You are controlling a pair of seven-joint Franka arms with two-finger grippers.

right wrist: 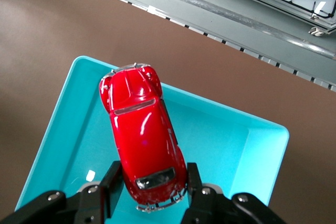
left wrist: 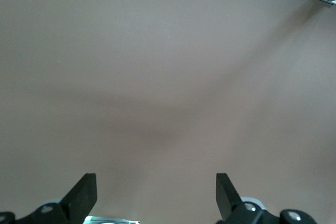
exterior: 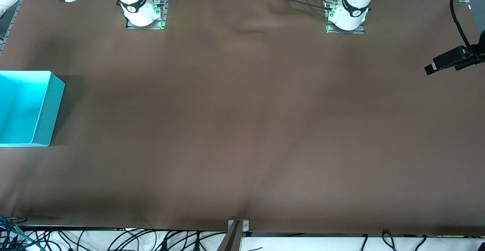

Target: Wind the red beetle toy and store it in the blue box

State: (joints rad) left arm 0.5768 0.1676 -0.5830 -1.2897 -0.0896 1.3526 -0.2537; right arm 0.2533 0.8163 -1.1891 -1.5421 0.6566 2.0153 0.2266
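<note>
In the right wrist view the red beetle toy point(right wrist: 142, 129), glossy with dark windows, hangs over the cyan inside of the blue box point(right wrist: 226, 140). My right gripper point(right wrist: 153, 182) is shut on the toy's rear end, one finger on each flank. The blue box point(exterior: 47, 118) stands at the right arm's end of the table, partly cut off by the front view's edge. Neither the toy nor my right gripper shows in the front view. My left gripper point(left wrist: 155, 184) is open over bare brown cloth with nothing between its fingers.
Brown cloth point(exterior: 242, 122) covers the whole table. Both arm bases point(exterior: 142, 12) point(exterior: 346, 16) stand along its farthest edge. The black left gripper juts in at the left arm's end. Cables and a metal clamp point(exterior: 238, 228) line the nearest edge.
</note>
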